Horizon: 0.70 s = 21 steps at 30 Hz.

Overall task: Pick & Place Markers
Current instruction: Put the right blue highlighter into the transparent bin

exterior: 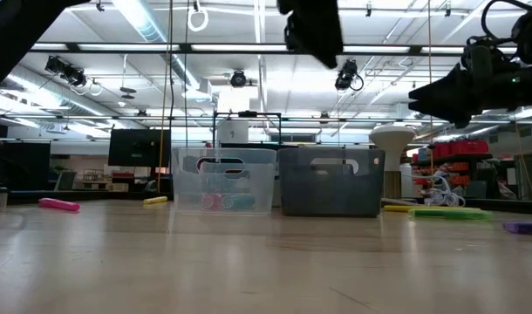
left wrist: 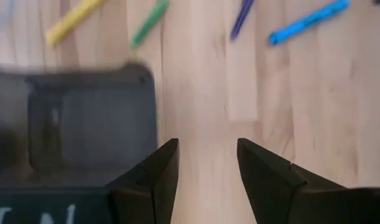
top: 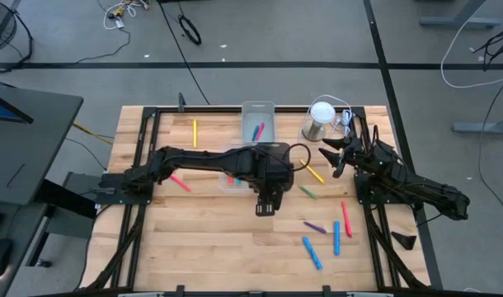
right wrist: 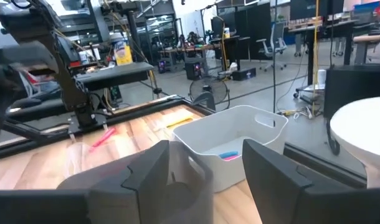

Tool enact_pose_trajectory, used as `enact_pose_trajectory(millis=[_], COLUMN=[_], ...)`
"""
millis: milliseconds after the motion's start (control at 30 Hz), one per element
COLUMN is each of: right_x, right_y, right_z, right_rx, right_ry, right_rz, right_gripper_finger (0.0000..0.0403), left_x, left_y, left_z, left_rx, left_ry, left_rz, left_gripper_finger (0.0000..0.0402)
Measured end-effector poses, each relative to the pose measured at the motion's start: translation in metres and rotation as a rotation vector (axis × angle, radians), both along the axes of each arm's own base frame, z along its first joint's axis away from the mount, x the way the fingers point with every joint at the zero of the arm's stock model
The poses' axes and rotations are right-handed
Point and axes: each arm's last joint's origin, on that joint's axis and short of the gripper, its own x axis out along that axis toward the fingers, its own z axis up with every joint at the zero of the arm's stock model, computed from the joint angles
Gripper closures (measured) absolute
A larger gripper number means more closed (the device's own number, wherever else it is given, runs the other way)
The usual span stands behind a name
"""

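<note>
Markers lie scattered over the wooden table (top: 202, 239): a yellow marker (top: 195, 132) near the far left part, a pink marker (top: 180, 182) just beside the left arm, a second yellow marker (top: 316, 174) and a green marker (top: 307, 192) near the middle, and a purple marker (top: 314, 226), a red marker (top: 346, 219) and two blue markers (top: 312, 252) toward the near right. More markers, pink and blue, rest inside the clear bin (top: 257, 122) at the table's far edge, and others in a nearer clear bin (the low view shows their ends through its wall). Next to it in the low view stands a dark bin (exterior: 331, 181).

The left gripper (top: 265, 206) reaches across the middle of the table and hangs above bare wood, its two fingers (left wrist: 159, 177) spread apart with nothing between them; the wrist view shows the dark bin just beside it and the yellow, green, purple and one blue marker (left wrist: 308, 21) farther ahead.

The right gripper (top: 332, 157) sits raised at the far right of the table, near a metal cup with a white round top (top: 321, 119). Its fingers (right wrist: 154, 171) stand wide apart and empty, pointing toward the far clear bin (right wrist: 230, 140), where a blue and a pink marker show inside
</note>
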Motion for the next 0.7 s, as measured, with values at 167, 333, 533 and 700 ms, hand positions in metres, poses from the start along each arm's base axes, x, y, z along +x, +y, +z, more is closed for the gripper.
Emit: enact_pose_trajectory(millis=[167, 333, 533, 700], right_x=[0.000, 0.000, 0.001, 0.002], right_y=[0.001, 0.001, 0.003, 0.005], right_z=[0.003, 0.005, 0.005, 0.006], right_rx=[0.017, 0.067, 0.107, 0.188], right_ry=[-0.046, -0.087, -0.098, -0.132], right_rz=[0.025, 0.032, 0.083, 0.132], right_gripper_finger=[0.0195, 0.0195, 0.0195, 0.0195], left_x=[-0.004, -0.015, -0.058, -0.102], left_y=[0.000, 0.010, 0.022, 0.027], left_z=[0.013, 0.029, 0.037, 0.050], left_rx=[0.022, -0.055, -0.127, -0.140], left_ry=[-0.057, -0.098, -0.130, -0.412], left_rz=[-0.085, -0.170, -0.198, -0.178], left_gripper_finger=[0.0232, 0.0232, 0.0232, 0.0232])
